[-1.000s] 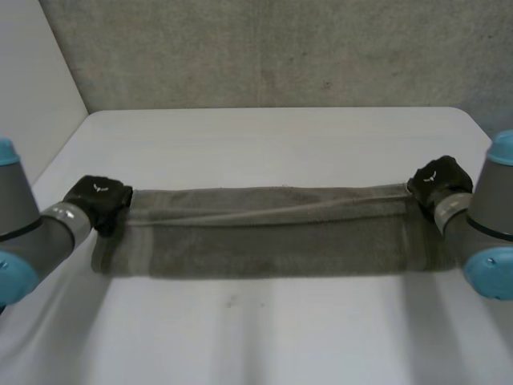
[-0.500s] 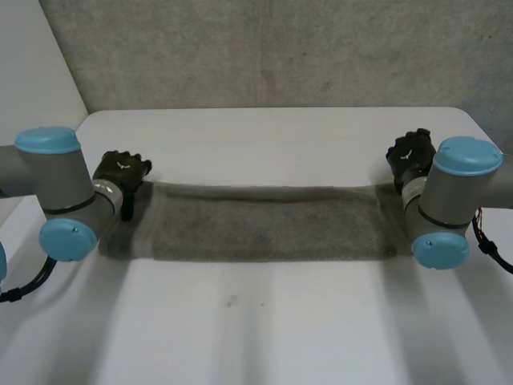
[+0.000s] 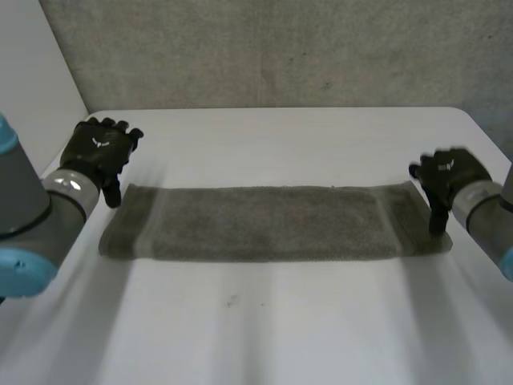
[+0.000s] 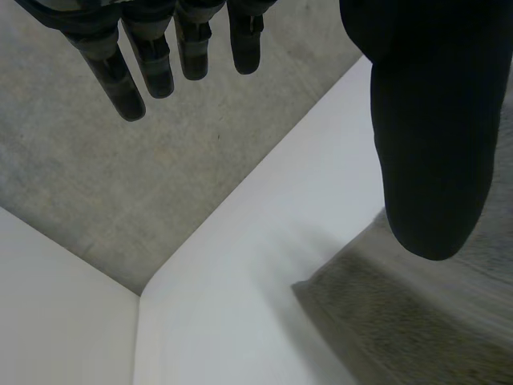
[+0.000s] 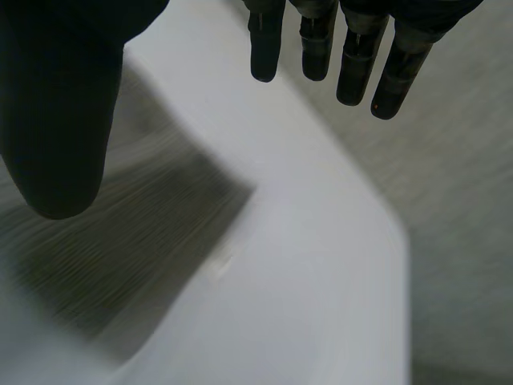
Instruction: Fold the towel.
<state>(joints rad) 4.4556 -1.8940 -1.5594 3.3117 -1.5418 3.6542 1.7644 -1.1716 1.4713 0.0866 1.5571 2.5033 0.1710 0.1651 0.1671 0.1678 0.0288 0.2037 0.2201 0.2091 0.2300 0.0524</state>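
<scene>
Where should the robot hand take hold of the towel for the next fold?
Probably at a short end. The towel lies flat on the table as a long narrow strip, so the open right robot hand, beside one end, could come in from the outer side, pinch that edge and carry it across.

A: Quick one, op: towel [image 3: 264, 223] surface?
B: You've got grey terry cloth, nappy, matt.
A: Table [image 3: 272, 337]?
B: Smooth white top, faint sheen. Back wall [image 3: 272, 48]: rough, speckled grey, matt.
A: And the robot?
B: Left hand [image 3: 98, 148] & right hand [image 3: 449, 172] both matt black, prob. plastic. Arm cap [image 3: 16, 271]: smooth light-blue plastic, slight gloss.
</scene>
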